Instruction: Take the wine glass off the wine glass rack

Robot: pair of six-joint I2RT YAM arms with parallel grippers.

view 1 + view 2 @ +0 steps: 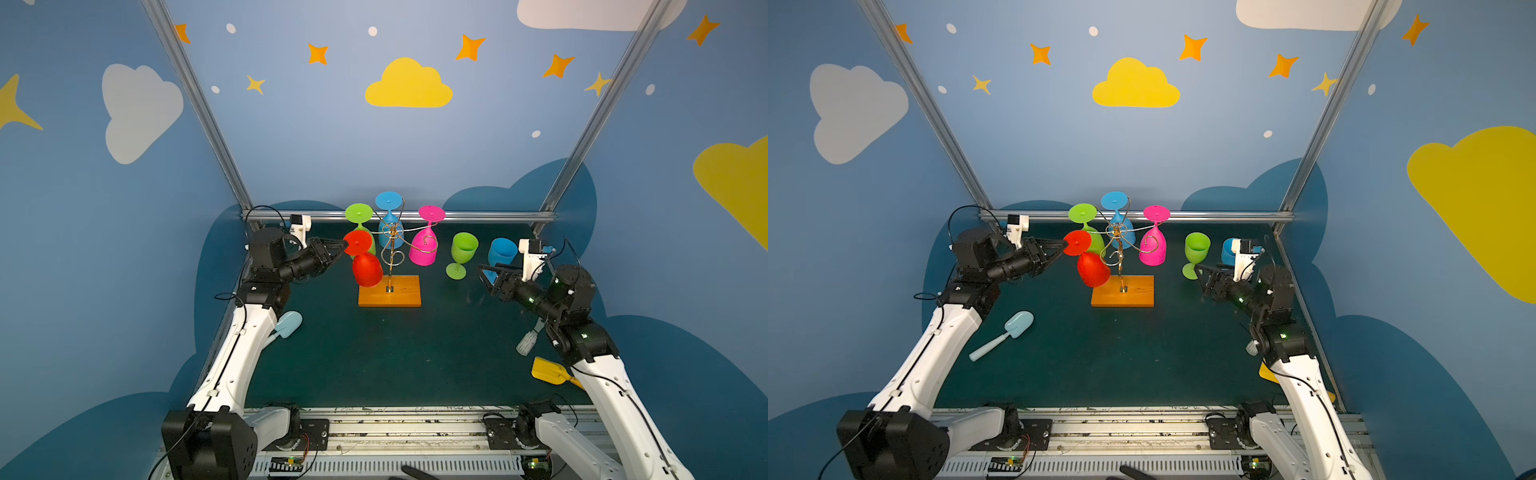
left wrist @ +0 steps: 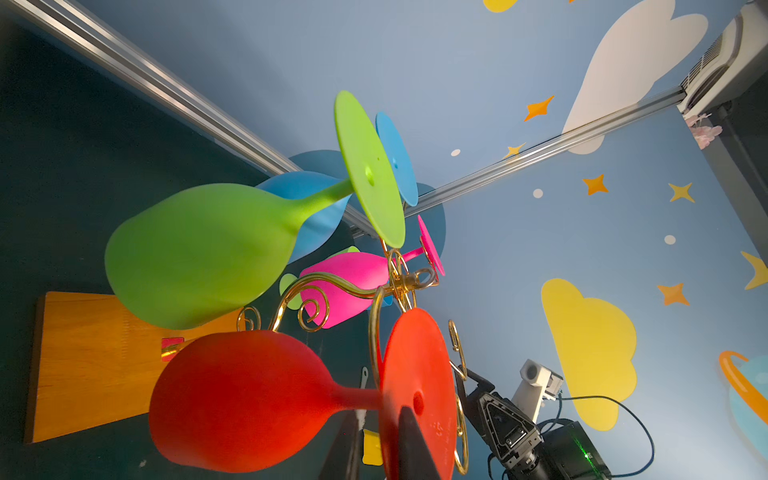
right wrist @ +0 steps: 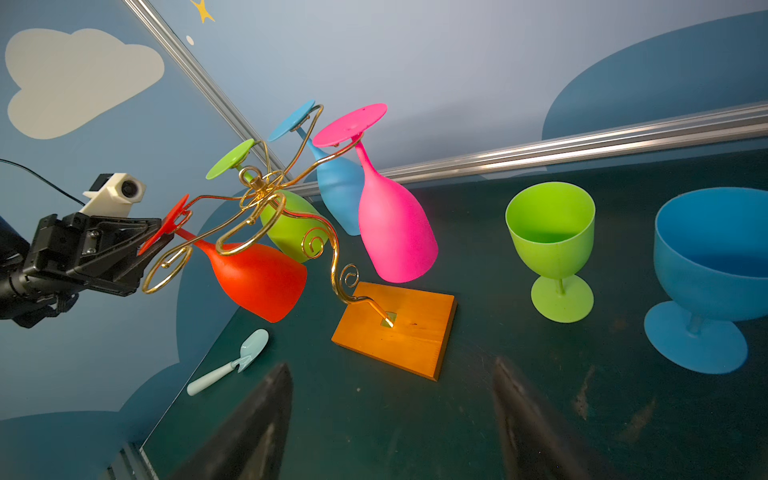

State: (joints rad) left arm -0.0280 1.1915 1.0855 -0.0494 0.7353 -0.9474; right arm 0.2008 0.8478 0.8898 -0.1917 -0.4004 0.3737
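Gold wine glass rack (image 3: 257,183), orange-brown base (image 1: 401,297), red wine glass (image 1: 367,270), dark green table (image 1: 395,361).

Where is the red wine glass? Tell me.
In both top views the red wine glass hangs inverted on the left of the wine glass rack, nearer than the hanging green glass, its foot in the left gripper.

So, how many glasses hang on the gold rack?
4: the red glass front left, foot in the left claw; green glass behind it; blue glass at the back; pink glass on the right.
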